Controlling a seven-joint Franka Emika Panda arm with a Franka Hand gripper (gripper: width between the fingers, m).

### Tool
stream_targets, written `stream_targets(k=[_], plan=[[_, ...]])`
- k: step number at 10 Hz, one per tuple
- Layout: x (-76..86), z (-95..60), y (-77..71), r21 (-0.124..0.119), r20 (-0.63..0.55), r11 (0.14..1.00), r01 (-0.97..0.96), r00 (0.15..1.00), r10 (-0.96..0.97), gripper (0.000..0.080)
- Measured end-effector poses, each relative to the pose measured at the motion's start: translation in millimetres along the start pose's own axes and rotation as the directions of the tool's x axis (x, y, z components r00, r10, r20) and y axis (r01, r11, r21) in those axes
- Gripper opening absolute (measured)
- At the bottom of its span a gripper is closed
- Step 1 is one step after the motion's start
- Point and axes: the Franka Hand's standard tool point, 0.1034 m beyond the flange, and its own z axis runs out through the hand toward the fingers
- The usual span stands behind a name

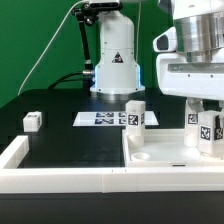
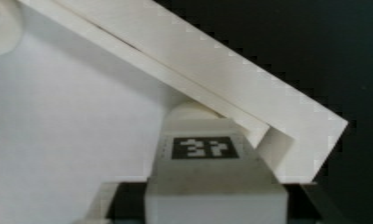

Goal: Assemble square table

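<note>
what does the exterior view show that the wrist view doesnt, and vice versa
Only exterior: the robot base, the marker board, one loose leg on the exterior view's left, another leg standing on the slab's back left corner. Only wrist: a close look at the slab's raised corner edge and one tag on the held leg. Both: the gripper closed on that leg at a slab corner.

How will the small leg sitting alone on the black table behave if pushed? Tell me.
The small leg looks like a rigid plastic block, so it probably won't flex. Squat and flat-faced, it should slide rather than roll or tip. Its small size suggests it is light.
</note>
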Motion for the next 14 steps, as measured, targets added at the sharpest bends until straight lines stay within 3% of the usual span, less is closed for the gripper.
stream_targets(k=[1, 2, 3, 4, 10, 13, 14], plan=[[-0.2, 0.0, -0.1, 0.0, 0.0, 1.0, 0.008, 1.0, -0.008, 0.0291], [-0.2, 0.0, 0.0, 0.0, 0.0, 0.999, 0.041, 0.999, -0.041, 0.0473], [-0.8, 0.1, -0.3, 0.0, 0.0, 0.997, 0.072, 0.997, -0.072, 0.0589], [-2.3, 0.3, -0.7, -0.002, -0.001, 0.99, 0.144, 0.99, -0.144, 0.0631], [-1.6, -0.8, -1.8, -0.03, -0.006, 0.733, 0.68, 0.733, -0.68, 0.0648], [-1.8, -1.0, -0.6, -0.067, 0.013, 0.501, 0.863, 0.503, -0.864, 0.0648], [-2.1, -1.0, -0.9, -0.07, 0.018, 0.434, 0.898, 0.436, -0.9, 0.0648]])
